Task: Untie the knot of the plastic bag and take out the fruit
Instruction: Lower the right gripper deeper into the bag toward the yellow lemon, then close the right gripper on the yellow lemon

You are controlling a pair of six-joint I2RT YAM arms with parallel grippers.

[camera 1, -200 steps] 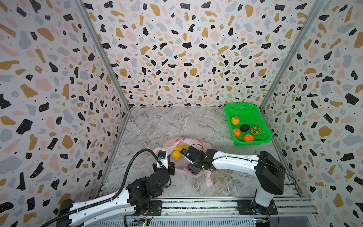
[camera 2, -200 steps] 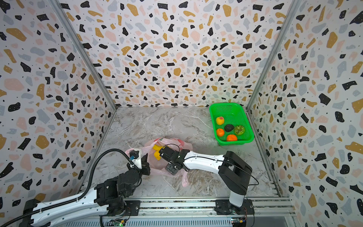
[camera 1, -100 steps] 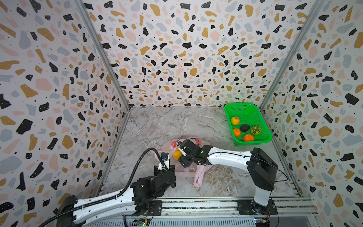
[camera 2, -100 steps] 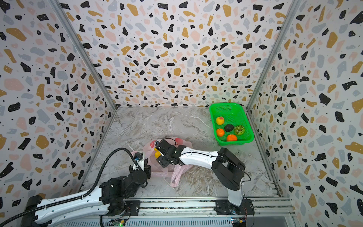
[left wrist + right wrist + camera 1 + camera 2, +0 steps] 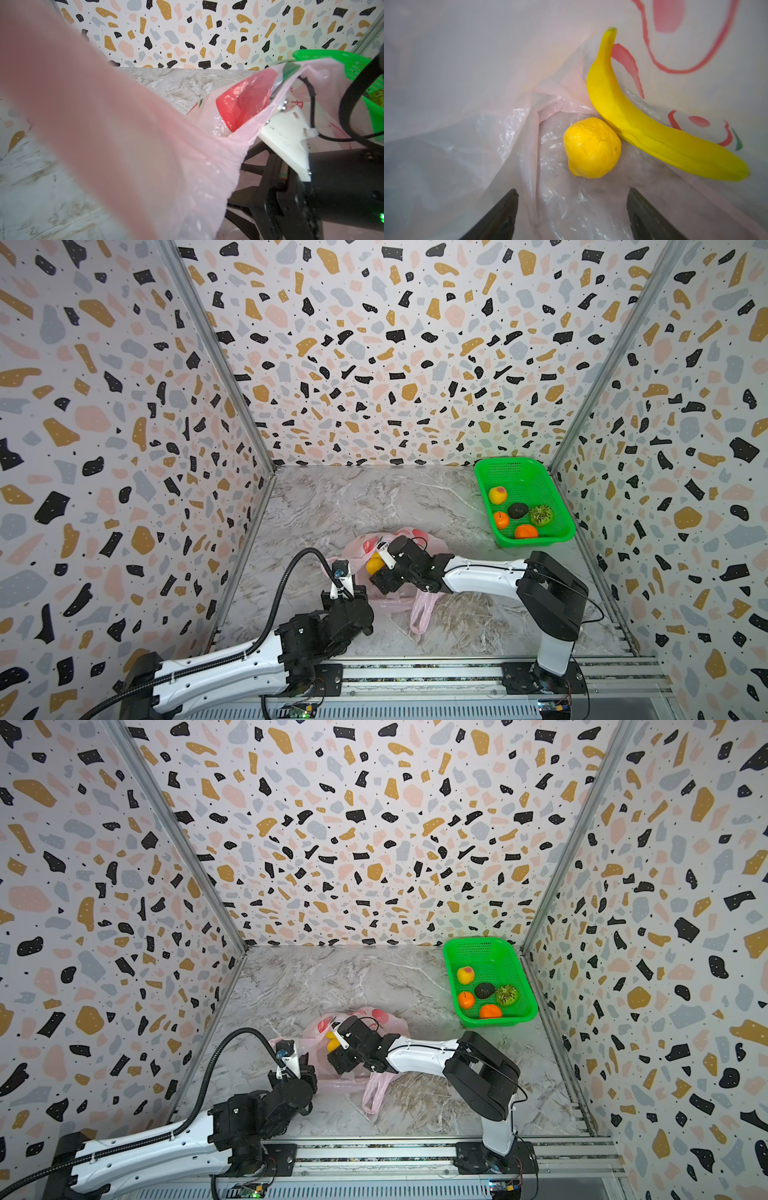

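Observation:
The pale pink plastic bag [image 5: 360, 546] lies slumped mid-floor, its mouth open; a loose handle loop [image 5: 420, 610] trails toward the front. The knot is out of view. My right gripper [image 5: 572, 190] is inside the bag, jaws open and empty. Just ahead of them lie a round yellow fruit [image 5: 591, 147] and a banana [image 5: 643, 124], which touch each other. A patch of yellow fruit [image 5: 372, 565] shows beside that gripper in both top views. My left gripper [image 5: 358, 592] is shut on the bag's near edge; stretched pink plastic [image 5: 145, 155] hides its jaws.
A green mesh basket [image 5: 513, 461] stands at the back right against the wall, holding a peach [image 5: 497, 494], an avocado [image 5: 518, 510], a custard apple [image 5: 541, 515] and two tangerines [image 5: 501, 520]. Patterned walls enclose three sides. The right gripper's black body [image 5: 342, 176] sits close beside my left wrist.
My right gripper has swung left and back across the bag into its open mouth, jaws a touch wider. The handle loop shifted left with it. The left gripper held its grip, barely moving.

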